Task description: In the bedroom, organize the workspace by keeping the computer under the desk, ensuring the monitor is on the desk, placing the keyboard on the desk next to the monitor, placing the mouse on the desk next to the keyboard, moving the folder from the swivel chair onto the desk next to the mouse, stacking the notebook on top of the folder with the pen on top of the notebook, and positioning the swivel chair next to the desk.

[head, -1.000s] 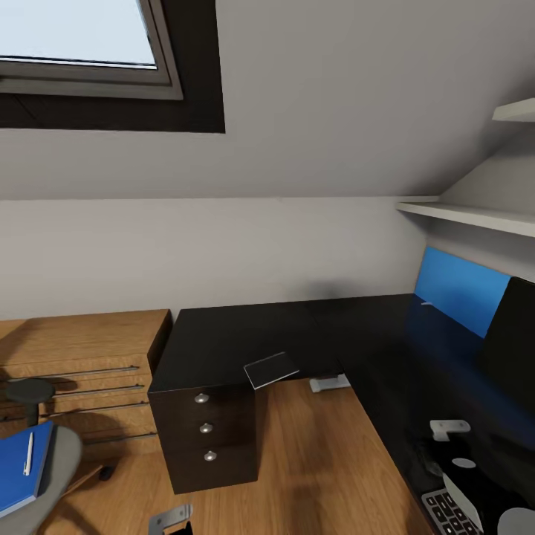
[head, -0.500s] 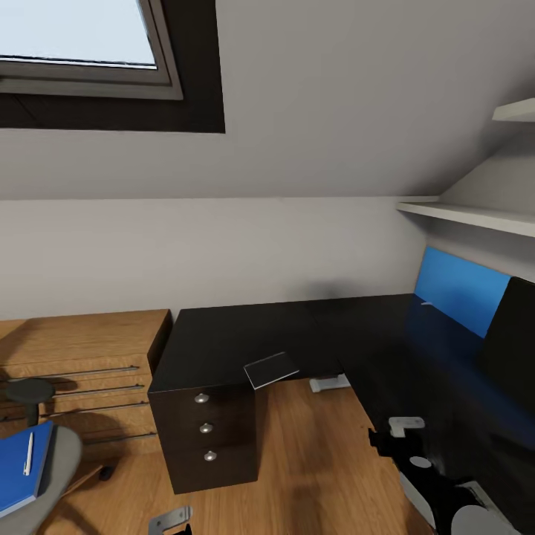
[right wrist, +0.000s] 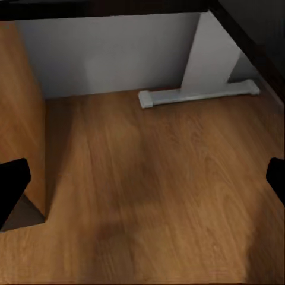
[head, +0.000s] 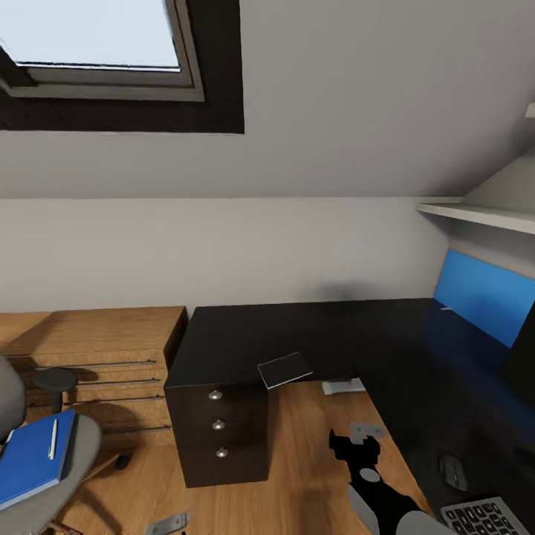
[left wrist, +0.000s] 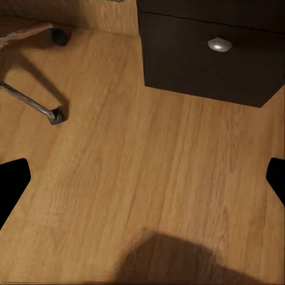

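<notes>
Folder (head: 31,464) lies on the chair (head: 70,475) seat with the pen (head: 53,438) on it, well apart from the desk (head: 297,338); notebook (head: 284,369) overhangs the desk edge, mouse (head: 452,471) and keyboard (head: 483,518) sit on the top. Right gripper (head: 355,437) hangs empty over the floor, fingers wide; left gripper (left wrist: 142,178) likewise spread and empty. Judgement: turn the base toward the chair first and approach the folder squarely, keeping the pen from rolling off.

desk (head: 297,334): glossy black top, dark drawers, silver knobs | folder (head: 33,457): bright blue | pen (head: 53,438): white | swivel chair (head: 78,453): grey seat | notebook (head: 284,369): dark grey | keyboard (head: 483,516): dark keys, silver frame | mouse (head: 451,471): black | floor (left wrist: 148,178): light wood grain
</notes>
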`<state>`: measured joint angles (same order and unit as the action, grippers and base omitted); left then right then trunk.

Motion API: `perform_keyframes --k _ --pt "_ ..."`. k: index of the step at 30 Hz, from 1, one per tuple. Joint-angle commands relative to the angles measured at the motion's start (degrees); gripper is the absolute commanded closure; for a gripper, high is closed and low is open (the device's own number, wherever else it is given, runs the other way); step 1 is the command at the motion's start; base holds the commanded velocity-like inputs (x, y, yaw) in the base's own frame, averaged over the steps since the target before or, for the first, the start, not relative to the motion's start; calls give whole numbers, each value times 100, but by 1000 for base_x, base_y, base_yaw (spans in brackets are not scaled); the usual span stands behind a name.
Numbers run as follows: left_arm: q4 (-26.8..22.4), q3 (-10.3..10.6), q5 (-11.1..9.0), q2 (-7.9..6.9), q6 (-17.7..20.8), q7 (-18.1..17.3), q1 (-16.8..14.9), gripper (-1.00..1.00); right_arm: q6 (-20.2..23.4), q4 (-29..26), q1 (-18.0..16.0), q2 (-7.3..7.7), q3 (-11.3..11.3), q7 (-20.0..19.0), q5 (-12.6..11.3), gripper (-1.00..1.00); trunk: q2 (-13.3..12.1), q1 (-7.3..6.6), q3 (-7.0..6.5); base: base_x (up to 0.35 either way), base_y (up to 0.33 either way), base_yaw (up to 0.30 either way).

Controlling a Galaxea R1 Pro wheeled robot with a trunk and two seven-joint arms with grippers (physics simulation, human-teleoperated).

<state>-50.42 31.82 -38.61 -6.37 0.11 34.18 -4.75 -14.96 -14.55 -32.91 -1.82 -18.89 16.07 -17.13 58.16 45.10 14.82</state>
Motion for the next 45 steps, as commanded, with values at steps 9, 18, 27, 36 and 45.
perform_keyframes --k 9,18,27,36,45 --pt "838 -22 -65 -13 -26 53 -9 -100 -948 1229 35 -508 -36 45 -71 -100 6 1 7 0 0 275" --pt "2372 40 -45 227 -1369 29 -9 -100 -1352 1578 570 -540 -13 14 -100 -100 6 1 7 0 0 279" --pt "2692 50 -13 344 -1545 -31 -9 -100 -1458 1585 786 -518 -8 -40 -79 -100 6 1 7 0 0 114" --pt "2643 42 -10 477 -1661 -82 -8 -100 -1570 1570 900 -496 -10 -82 -73 -100 6 1 7 0 0 5" --pt "2601 46 -6 555 -1531 -7 8 -100 -1562 1564 900 -411 -20 -70 -55 -100 6 1 7 0 0 0"
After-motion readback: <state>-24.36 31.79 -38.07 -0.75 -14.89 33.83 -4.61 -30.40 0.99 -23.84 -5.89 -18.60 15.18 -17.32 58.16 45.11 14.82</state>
